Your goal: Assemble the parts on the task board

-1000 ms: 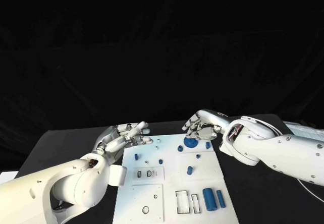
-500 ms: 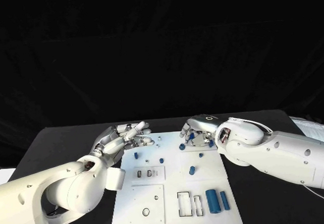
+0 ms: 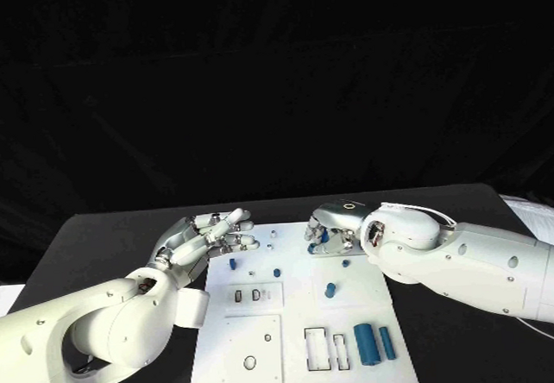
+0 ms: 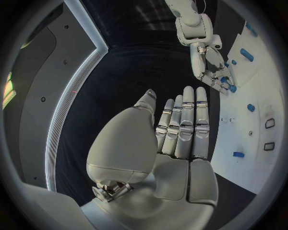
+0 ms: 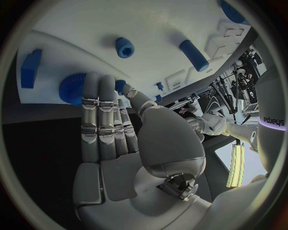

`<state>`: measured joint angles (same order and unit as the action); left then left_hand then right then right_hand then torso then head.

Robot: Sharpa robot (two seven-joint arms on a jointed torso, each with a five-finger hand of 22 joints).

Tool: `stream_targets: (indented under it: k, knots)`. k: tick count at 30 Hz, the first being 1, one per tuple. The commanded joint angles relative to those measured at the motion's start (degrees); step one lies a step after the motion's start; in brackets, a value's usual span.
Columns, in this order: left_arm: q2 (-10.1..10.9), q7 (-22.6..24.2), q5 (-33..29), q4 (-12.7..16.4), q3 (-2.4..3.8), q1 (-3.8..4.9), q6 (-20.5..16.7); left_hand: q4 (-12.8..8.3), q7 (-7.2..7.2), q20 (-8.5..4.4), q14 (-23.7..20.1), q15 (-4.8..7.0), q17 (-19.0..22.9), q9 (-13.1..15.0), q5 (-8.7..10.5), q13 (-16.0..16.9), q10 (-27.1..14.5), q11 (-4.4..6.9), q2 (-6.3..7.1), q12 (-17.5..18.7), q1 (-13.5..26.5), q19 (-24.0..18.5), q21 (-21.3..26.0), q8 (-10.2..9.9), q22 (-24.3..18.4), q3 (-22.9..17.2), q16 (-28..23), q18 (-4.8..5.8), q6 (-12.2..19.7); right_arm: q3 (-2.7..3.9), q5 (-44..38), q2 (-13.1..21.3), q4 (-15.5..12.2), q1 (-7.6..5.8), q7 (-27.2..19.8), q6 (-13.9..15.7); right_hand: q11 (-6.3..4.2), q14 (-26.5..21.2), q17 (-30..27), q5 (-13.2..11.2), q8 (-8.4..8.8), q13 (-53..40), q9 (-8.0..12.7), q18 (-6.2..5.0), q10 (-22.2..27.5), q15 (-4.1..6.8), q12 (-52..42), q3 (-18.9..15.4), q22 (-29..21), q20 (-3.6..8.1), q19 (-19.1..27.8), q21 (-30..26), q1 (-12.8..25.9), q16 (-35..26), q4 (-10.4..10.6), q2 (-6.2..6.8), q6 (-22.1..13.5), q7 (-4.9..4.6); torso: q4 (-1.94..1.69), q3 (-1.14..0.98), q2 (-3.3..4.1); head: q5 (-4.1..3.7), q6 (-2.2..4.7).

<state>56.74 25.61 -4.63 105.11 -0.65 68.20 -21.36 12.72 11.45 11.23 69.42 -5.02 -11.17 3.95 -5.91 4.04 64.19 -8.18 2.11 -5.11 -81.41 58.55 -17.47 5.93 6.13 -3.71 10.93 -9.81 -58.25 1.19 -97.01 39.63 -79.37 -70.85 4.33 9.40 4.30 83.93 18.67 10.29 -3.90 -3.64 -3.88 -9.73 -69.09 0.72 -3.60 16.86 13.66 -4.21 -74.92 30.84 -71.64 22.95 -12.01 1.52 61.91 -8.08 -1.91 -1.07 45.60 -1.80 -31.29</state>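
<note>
Black table (image 3: 105,239) with the white board (image 3: 303,328) lying in the middle, long side running away from the robot. Right arm (image 3: 480,263) reaches in over the board's far right corner; right hand (image 3: 332,227) is palm-down there, fingers together and bent down toward the thumb, their tips on a blue gear (image 5: 73,88) at the far edge. Whether it grips the gear or only touches it, cannot tell; head view hides the gear under the hand. Left arm (image 3: 97,326) comes in along the board's left side, left hand (image 3: 211,235) hovering just off the far left corner, fingers straight and slightly spread, holding nothing. Blue parts on the board: two cylinders (image 3: 366,342) side by side near the right front, a short peg (image 3: 330,289) mid-board, small pegs (image 3: 232,265) near the left hand. Rectangular slots (image 3: 313,348) sit left of the cylinders; smaller slots are too small to read.
</note>
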Motion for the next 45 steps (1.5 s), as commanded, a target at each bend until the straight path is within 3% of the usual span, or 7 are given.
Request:
stream_targets:
  k: [1,8,18,23,25,29,45]
  knots:
    - [0.03,0.15,-0.21,0.17,0.05,0.17,1.13,-0.37,0.34,0.17,-0.11,-0.12,-0.05,-0.06,0.27,-0.06,-0.28,-0.2,-0.27,0.36,0.13,-0.08,0.38,-0.22,-0.08,0.11,-0.12,-0.65,0.25,0.02,-1.72,-0.27,0.18,-0.01,0.48,-1.89,-0.02,2.35,0.37,-0.24,0.18,0.02,-0.02,-0.59,0.42,0.29,0.07,0.32,0.18,0.06,-0.48,0.43,-0.04,0.42,0.17,0.7,0.11,0.19,-0.2,-0.09,0.43,-0.14,0.21]
    - [0.04,-0.01,-0.21,0.11,0.05,0.25,1.16,-0.4,0.38,0.19,-0.12,-0.14,-0.09,-0.06,0.27,-0.07,-0.33,-0.23,-0.26,0.44,0.13,-0.08,0.4,-0.28,-0.1,0.13,-0.16,-0.65,0.29,0.01,-1.9,-0.67,0.62,-0.01,0.52,-2.58,-0.15,2.31,1.57,-0.51,0.07,0.01,-0.1,-0.61,0.08,0.41,0.02,1.49,0.77,0.12,-0.43,1.42,-0.21,1.72,0.94,0.55,0.64,0.34,-0.42,-0.17,0.72,-0.26,0.23]
    - [0.11,-0.22,-0.21,0.06,0.05,0.3,1.2,-0.43,0.42,0.21,-0.13,-0.16,-0.13,-0.07,0.26,-0.08,-0.38,-0.27,-0.27,0.52,0.11,-0.09,0.43,-0.35,-0.12,0.13,-0.22,-0.65,0.34,0.0,-2.29,-0.9,0.75,-0.01,0.45,-3.12,-0.95,2.62,5.49,-4.53,-0.45,-0.1,-0.46,-0.64,-2.59,1.13,-0.13,5.85,2.88,0.57,-1.29,4.98,-0.92,7.45,3.14,-0.4,3.5,1.16,-0.59,-0.22,1.12,-0.4,0.27]
    - [0.12,-0.34,-0.22,0.01,0.05,0.31,1.18,-0.46,0.47,0.23,-0.14,-0.19,-0.18,-0.08,0.25,-0.09,-0.44,-0.3,-0.29,0.61,0.11,-0.1,0.46,-0.42,-0.15,0.13,-0.27,-0.65,0.39,0.0,-2.33,-0.84,0.53,0.0,0.28,1.13,-1.38,2.63,7.77,-6.77,-0.72,-0.25,-0.79,-0.62,-4.44,1.47,-0.25,8.65,4.38,0.87,-1.66,7.28,-1.31,11.14,4.66,-1.08,4.97,1.47,-0.72,-0.24,1.21,-0.45,0.4]
    - [0.12,-0.39,-0.22,-0.05,0.05,0.31,1.17,-0.49,0.53,0.25,-0.13,-0.21,-0.24,-0.08,0.25,-0.1,-0.52,-0.35,-0.31,0.72,0.11,-0.1,0.48,-0.51,-0.18,0.14,-0.32,-0.65,0.46,0.02,-1.98,-0.58,0.05,0.0,0.09,4.3,-1.59,2.2,11.0,-6.9,-0.62,-0.25,-1.08,-0.12,-5.26,1.68,0.02,10.54,8.54,0.99,-2.02,11.28,-1.3,15.34,5.8,0.1,5.54,1.63,-0.78,-0.25,1.3,-0.5,0.56]
    - [0.17,-0.46,-0.22,-0.18,0.05,0.32,1.14,-0.51,0.57,0.26,-0.12,-0.23,-0.28,-0.09,0.25,-0.11,-0.58,-0.38,-0.34,0.78,0.1,-0.1,0.49,-0.57,-0.2,0.13,-0.35,-0.65,0.5,0.13,-1.03,-0.24,-0.77,-0.01,0.29,7.87,-1.48,1.57,13.21,-7.05,-0.28,-0.18,-1.26,0.02,-5.1,1.45,0.06,12.05,10.9,0.99,-1.44,13.66,-1.25,17.87,7.01,1.25,5.56,1.4,-0.83,-0.22,1.4,-0.48,0.85]
    - [0.07,-0.48,-0.22,-0.93,0.05,0.36,1.44,-0.57,0.61,0.28,-0.12,-0.25,-0.34,-0.09,0.24,-0.11,-0.64,-0.42,-0.35,0.87,0.06,-0.1,0.52,-0.65,-0.22,0.13,-0.41,-0.65,0.55,0.33,-0.39,-4.49,2.68,-0.36,1.85,11.7,-1.18,0.79,14.68,-7.08,0.13,-0.07,-1.33,0.06,-4.07,1.16,0.11,13.54,12.49,0.73,-0.4,15.52,-1.32,19.63,8.48,2.49,5.04,1.03,-1.44,-0.25,1.89,-0.53,1.59]
